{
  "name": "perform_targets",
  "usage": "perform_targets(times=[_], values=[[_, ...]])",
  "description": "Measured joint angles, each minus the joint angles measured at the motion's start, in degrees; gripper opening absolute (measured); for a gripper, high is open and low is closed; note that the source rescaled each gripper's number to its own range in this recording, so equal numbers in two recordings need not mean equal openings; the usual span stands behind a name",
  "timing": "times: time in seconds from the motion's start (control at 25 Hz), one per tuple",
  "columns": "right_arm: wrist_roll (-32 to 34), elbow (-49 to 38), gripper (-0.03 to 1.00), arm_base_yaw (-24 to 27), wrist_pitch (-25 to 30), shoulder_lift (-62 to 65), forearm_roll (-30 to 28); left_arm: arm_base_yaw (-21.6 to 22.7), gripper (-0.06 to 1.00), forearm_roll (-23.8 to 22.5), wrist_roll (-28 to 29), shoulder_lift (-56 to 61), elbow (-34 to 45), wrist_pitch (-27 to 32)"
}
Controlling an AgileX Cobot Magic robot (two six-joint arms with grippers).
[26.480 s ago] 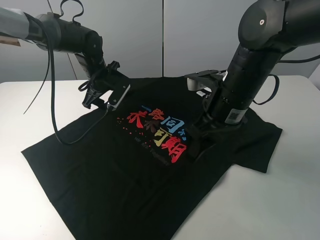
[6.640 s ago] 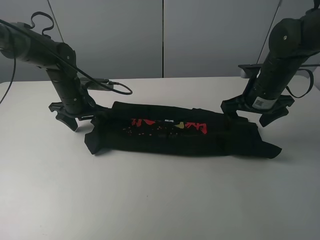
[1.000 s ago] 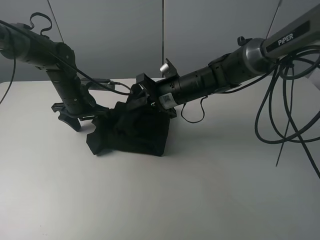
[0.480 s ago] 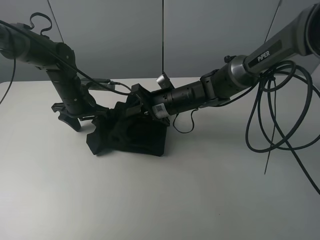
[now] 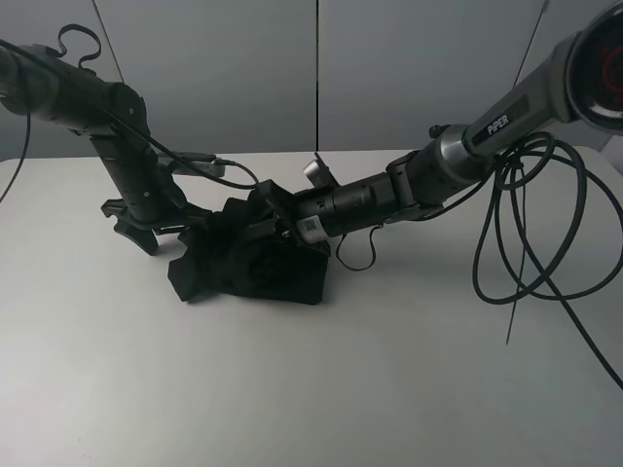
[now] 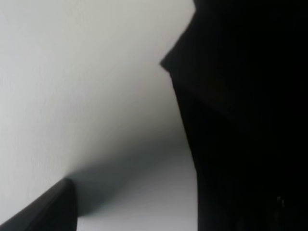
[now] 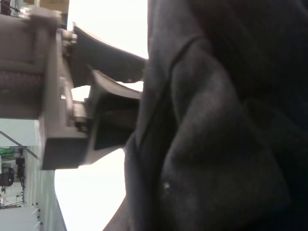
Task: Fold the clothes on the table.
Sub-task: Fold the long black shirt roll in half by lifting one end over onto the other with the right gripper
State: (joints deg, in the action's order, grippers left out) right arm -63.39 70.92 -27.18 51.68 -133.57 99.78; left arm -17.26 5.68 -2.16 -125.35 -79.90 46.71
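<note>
The black T-shirt [image 5: 258,268] lies folded into a small thick bundle on the white table [image 5: 341,379], its print hidden. My right gripper [image 5: 265,212] reaches across the middle and rests low on top of the bundle's far side, shut on a fold of fabric. The fabric [image 7: 216,144] fills over half of the right wrist view. My left gripper [image 5: 151,232] stands open on the table at the bundle's left end, fingers spread. The left wrist view shows the shirt's edge [image 6: 240,120], bare table [image 6: 72,72] and one fingertip [image 6: 53,207].
A long loop of black cable [image 5: 526,243] hangs from the right arm over the table's right side. The grey panelled wall [image 5: 321,68] stands behind the table. The left arm's gripper body [image 7: 82,96] shows beyond the fabric in the right wrist view.
The shirt went from spread flat, to a long band, to a bundle folded leftward. In the last second my right gripper sank lower onto it. The left arm moved sideways and down earlier.
</note>
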Motion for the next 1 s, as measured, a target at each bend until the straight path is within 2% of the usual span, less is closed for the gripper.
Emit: perform_targets(times=[0.24,0.72,1.0], values=[[0.0,4.6,0.14,-3.2,-1.0,-1.5,-0.1,0.1,0.99,0.2,-0.4,0.0,0.0,0.0],[2.7,5.5,0.14,-3.1,0.6,-0.9,-0.4,0.1,0.99,0.2,-0.4,0.0,0.0,0.0],[6.5,5.7,0.14,-0.5,0.4,3.6,-6.7,0.1,0.99,0.2,-0.6,0.0,0.0,0.0]])
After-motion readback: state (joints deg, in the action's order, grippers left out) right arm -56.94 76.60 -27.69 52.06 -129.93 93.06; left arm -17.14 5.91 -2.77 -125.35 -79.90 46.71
